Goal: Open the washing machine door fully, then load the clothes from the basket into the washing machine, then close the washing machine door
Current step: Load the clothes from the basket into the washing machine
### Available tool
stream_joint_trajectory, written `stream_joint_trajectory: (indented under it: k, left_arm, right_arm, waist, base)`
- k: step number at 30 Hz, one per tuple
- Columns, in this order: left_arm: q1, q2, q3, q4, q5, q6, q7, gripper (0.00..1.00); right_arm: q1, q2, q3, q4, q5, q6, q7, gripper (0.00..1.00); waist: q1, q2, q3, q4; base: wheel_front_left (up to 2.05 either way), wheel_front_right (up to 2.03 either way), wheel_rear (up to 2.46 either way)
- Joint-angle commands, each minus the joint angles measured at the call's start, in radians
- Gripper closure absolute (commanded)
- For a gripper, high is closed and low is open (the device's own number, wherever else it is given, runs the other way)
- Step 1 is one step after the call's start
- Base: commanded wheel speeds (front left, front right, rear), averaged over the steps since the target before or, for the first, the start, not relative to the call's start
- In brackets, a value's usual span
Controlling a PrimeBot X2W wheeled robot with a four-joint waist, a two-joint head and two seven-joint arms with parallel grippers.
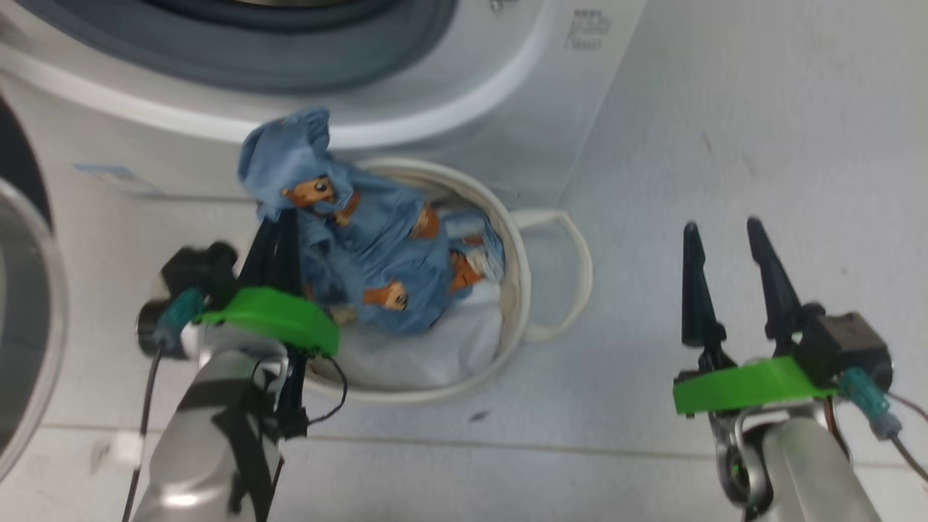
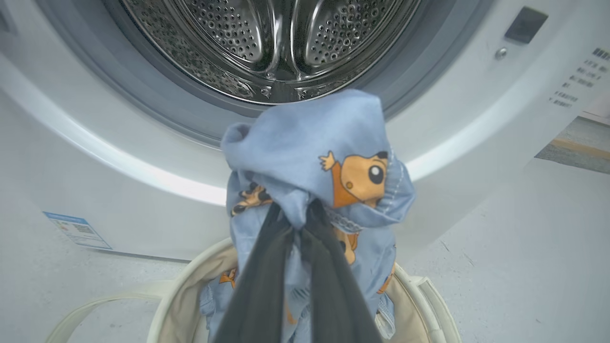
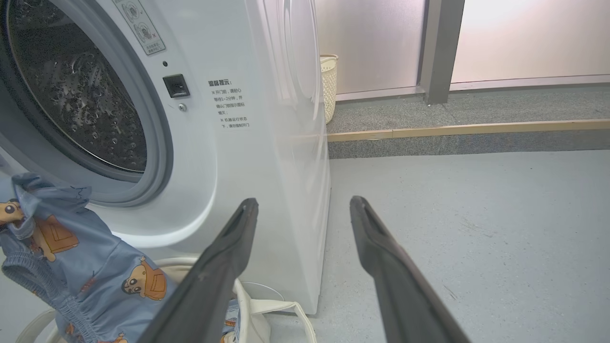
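loading step: your left claw (image 2: 298, 214) pinches the light blue bear-printed clothes (image 1: 362, 246), raised half out of the round cream canvas basket (image 1: 519, 290); your right claw (image 1: 721, 226) hangs spread, empty; next, likely carry them up into the steel drum (image 2: 267, 43) of the big white washing machine (image 1: 507, 87).

My head camera looks steeply down on the basket (image 1: 518, 272) just beyond my left hand (image 1: 279, 221). That wrist's camera faces the drum (image 2: 267, 43), close up. My right wrist camera looks past the washing machine (image 3: 238, 157) from farther back. All three share the clothes (image 1: 362, 246).
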Motion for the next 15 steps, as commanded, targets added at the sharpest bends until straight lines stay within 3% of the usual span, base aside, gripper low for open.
stream_joint_trajectory:
  k: [1,8,15]
  left_arm:
    - [0.064,0.007,0.107,-0.142,0.043,-0.031,-0.012,1.00]
    - [0.254,-0.023,0.253,-0.404,0.115,-0.118,-0.012,1.00]
    - [0.371,-0.028,0.282,-0.529,0.126,-0.151,-0.012,1.00]
  right_arm:
    - [0.040,-0.001,0.025,-0.019,0.015,0.001,-0.005,0.00]
    - [0.102,-0.001,0.030,-0.010,0.045,0.001,-0.005,0.00]
    - [0.147,-0.001,0.032,-0.006,0.068,0.001,-0.005,0.00]
  waist:
    - [0.0000,0.0000,-0.130,0.044]
    - [0.0000,0.0000,-0.246,0.053]
    - [0.0000,0.0000,-0.304,0.046]
  base:
    - [0.00,0.00,0.00]
    - [0.00,0.00,0.00]
    - [0.00,0.00,0.00]
